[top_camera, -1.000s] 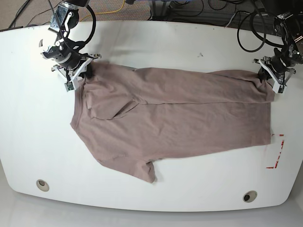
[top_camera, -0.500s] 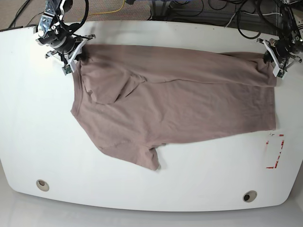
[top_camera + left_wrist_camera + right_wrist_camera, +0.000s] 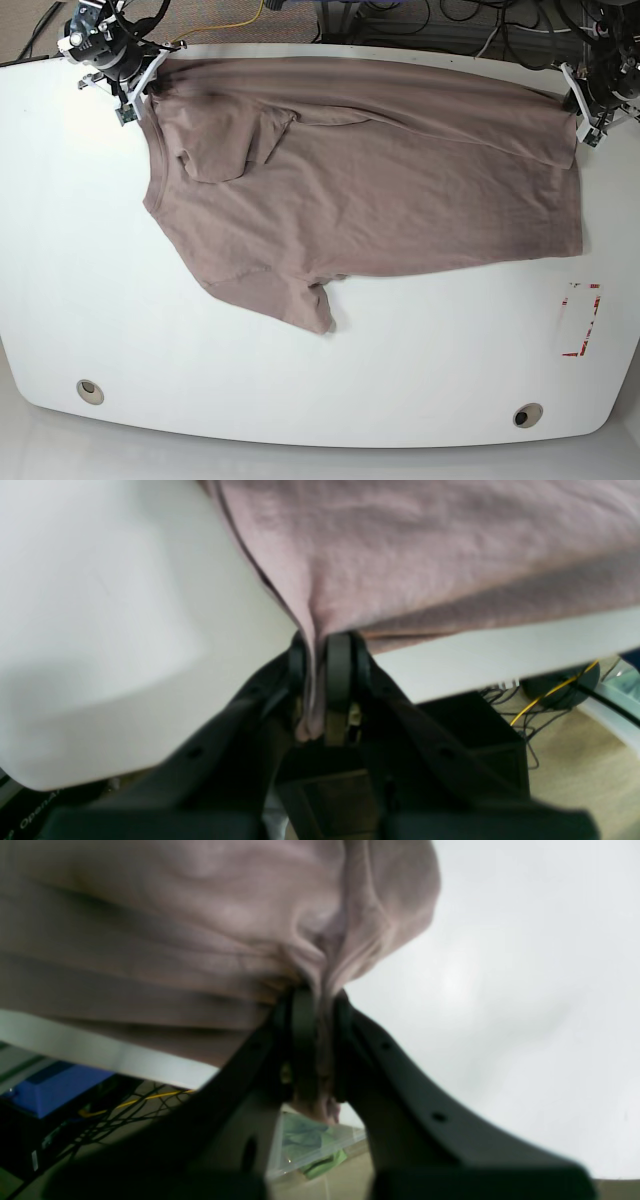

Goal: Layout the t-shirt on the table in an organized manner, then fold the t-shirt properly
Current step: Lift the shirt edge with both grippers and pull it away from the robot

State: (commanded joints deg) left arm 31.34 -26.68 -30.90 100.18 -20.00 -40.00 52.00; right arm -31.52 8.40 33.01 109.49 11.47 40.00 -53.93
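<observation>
Both hands, t-shirt farther back.

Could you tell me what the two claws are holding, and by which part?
Both hold the t-shirt: left claw and right claw each pinch a far-edge corner.

Base overhead; blurry wrist views perhaps close-up.
</observation>
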